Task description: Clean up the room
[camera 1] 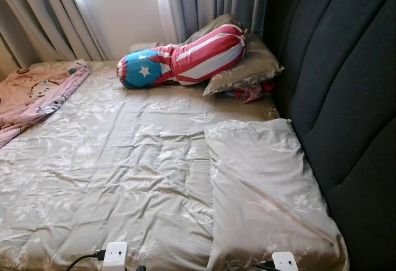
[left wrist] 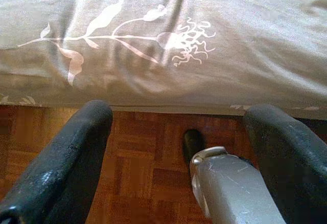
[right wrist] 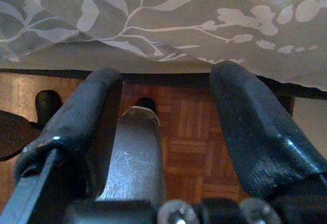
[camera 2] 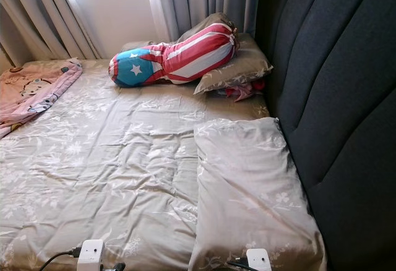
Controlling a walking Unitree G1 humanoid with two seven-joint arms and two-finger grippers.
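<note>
Both hands, left hand [left wrist: 179, 147] and right hand [right wrist: 163, 132], hang released beside the bed [camera 1: 124, 159]; the flat pillow [camera 1: 260, 190] by the headboard [camera 1: 346, 98] looks soft and light — pinch a corner.

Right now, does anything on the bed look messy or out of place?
Yes. A pink blanket lies bunched along the bed's left edge, the striped bolster sits crooked over the far pillow, and something red pokes out from under that pillow. The sheet is wrinkled.

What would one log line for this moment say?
left hand: open, idle by bed edge | right hand: open, idle | pillow: flat on bed
</note>
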